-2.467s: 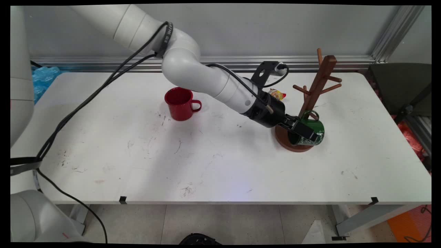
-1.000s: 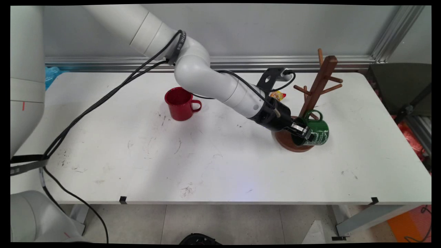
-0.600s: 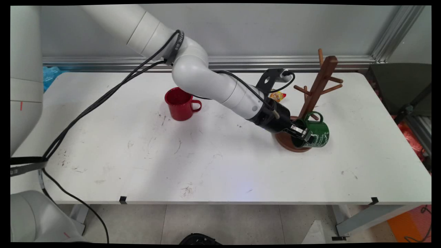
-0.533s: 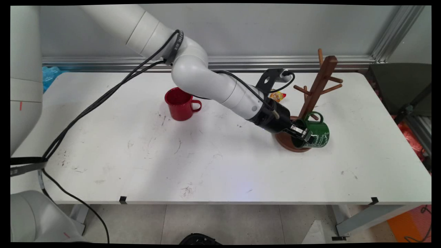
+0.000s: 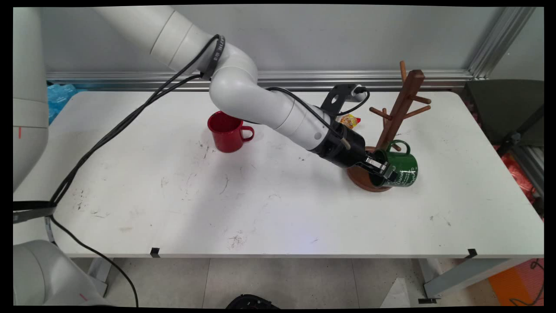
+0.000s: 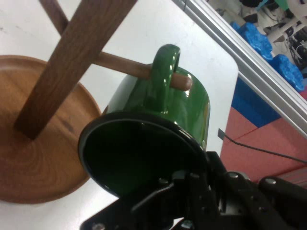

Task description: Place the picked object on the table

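Note:
My gripper (image 5: 385, 171) is shut on the rim of a green mug (image 5: 402, 167), which lies tilted on its side just above the mug tree's round base (image 5: 359, 178). In the hand view the gripper (image 6: 196, 168) pinches the rim, one finger inside the dark opening and one outside. The green mug (image 6: 158, 115) has its handle (image 6: 164, 64) looped over the lowest peg (image 6: 120, 62) of the wooden mug tree (image 6: 72, 52). The peg's tip shows through the handle. The mug tree (image 5: 403, 102) stands right of the table's middle.
A red mug (image 5: 225, 131) stands upright left of the arm, handle to the right. A small yellow and red packet (image 5: 350, 120) lies behind the gripper. Black cables hang from the arm over the table's left side. The table's right edge (image 5: 499, 143) lies beyond the tree.
The gripper has carried the green mug a little to the right, so its handle has slid further along the lowest peg. The red mug has not moved.

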Tool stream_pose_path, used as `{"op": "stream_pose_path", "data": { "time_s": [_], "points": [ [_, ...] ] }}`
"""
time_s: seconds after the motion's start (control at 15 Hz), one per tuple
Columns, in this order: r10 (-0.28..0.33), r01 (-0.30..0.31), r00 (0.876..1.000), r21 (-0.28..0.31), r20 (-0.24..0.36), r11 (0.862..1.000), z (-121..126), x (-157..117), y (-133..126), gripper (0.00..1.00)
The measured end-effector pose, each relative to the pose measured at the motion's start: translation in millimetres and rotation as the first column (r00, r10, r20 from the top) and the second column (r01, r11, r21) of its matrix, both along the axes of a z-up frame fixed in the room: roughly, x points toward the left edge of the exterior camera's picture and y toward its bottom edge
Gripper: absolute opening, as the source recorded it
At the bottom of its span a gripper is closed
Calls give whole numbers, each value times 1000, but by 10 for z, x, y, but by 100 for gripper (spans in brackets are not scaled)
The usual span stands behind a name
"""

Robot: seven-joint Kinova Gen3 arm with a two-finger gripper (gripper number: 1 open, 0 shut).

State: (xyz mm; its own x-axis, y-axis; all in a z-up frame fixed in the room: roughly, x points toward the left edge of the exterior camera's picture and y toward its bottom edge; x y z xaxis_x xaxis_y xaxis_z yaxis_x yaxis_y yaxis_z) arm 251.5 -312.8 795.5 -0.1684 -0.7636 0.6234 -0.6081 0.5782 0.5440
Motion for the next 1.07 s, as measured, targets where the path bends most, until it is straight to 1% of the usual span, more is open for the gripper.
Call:
{"op": "stream_pose_path", "data": {
  "time_s": [0.33, 0.73, 1.07],
  "points": [
    [-16, 16, 1000, -4, -8, 1000, 68, 38, 98, 0],
    [-50, 50, 999, -3, -17, 999, 180, 109, 309, 0],
    [-67, 67, 998, -17, -2, 998, 274, 232, 428, 0]
  ]
}}
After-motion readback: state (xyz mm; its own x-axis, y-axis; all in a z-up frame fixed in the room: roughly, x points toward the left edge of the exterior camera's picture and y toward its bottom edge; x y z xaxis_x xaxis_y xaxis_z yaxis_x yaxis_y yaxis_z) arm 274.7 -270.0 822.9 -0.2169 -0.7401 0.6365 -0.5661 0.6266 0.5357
